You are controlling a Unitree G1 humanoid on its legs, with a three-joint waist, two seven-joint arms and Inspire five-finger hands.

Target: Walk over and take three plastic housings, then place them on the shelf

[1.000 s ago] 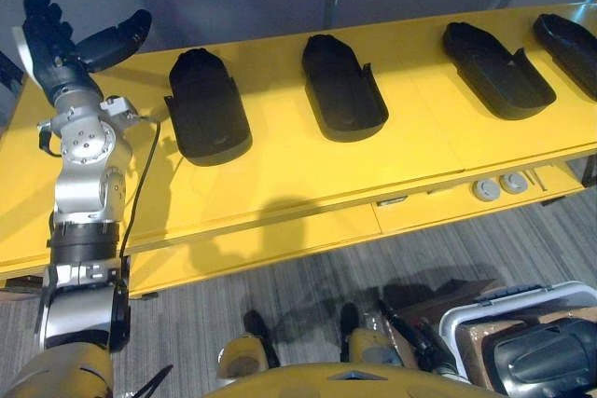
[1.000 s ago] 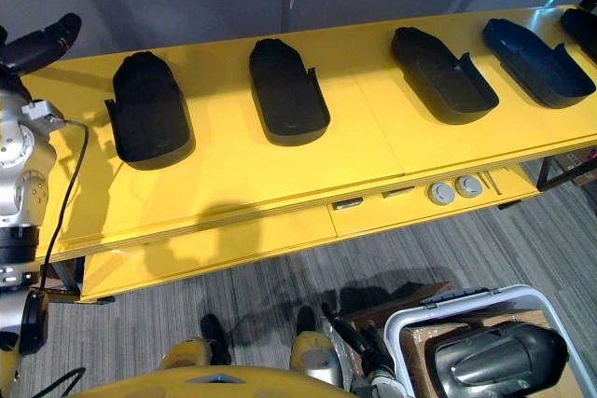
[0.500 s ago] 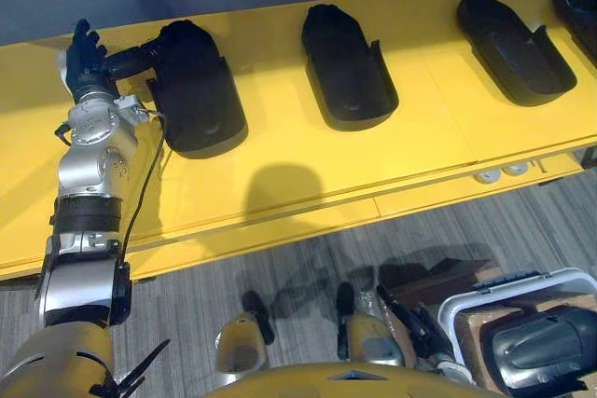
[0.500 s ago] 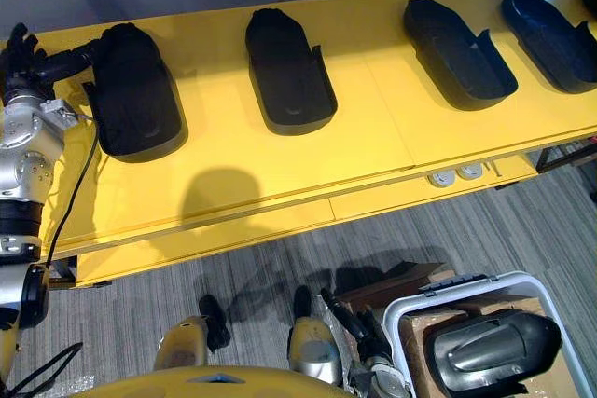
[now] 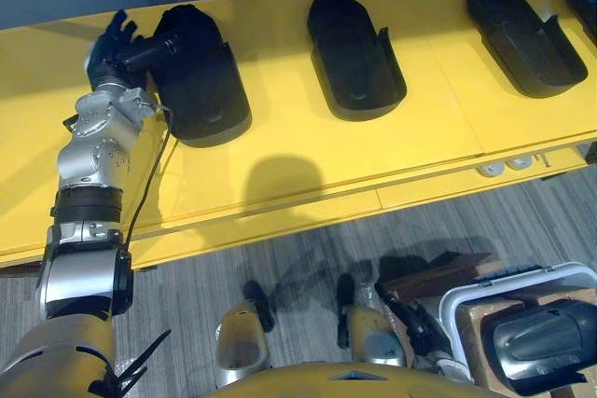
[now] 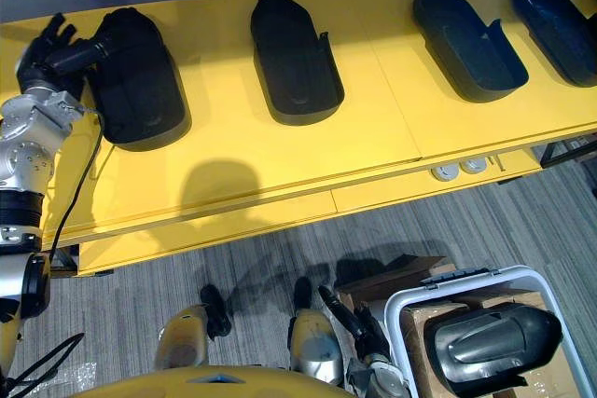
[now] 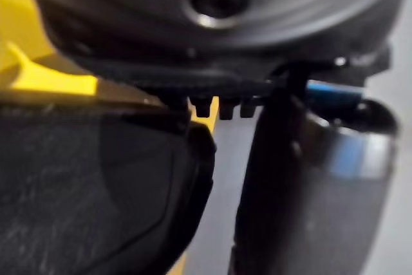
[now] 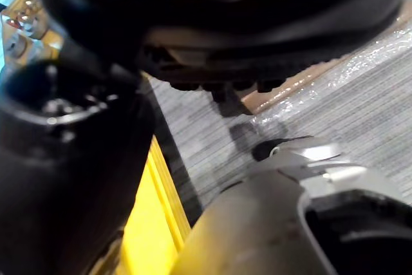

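Several black plastic housings lie in a row on the yellow table (image 5: 308,156). The leftmost housing (image 5: 201,81) has my left hand (image 5: 119,39) at its far left corner. The thumb lies across the housing's rounded far end and the fingers stand spread behind its left side, not curled round it. In the left wrist view the housing's dark edge (image 7: 96,198) sits right beside the thumb (image 7: 309,185). A second housing (image 5: 354,44) lies mid-table and a third (image 5: 518,20) further right. My right hand (image 8: 64,159) hangs low over the grey carpet.
A fourth housing (image 6: 555,6) lies at the table's right end. Two small round parts (image 5: 504,165) sit on the lower ledge at the front. A white bin (image 5: 466,309) with a cardboard box and a dark glossy housing (image 5: 546,342) stands on the carpet at the lower right.
My left hand came down from a raised, spread pose and moved right onto the leftmost housing's far end. The camera has tipped closer over the table.
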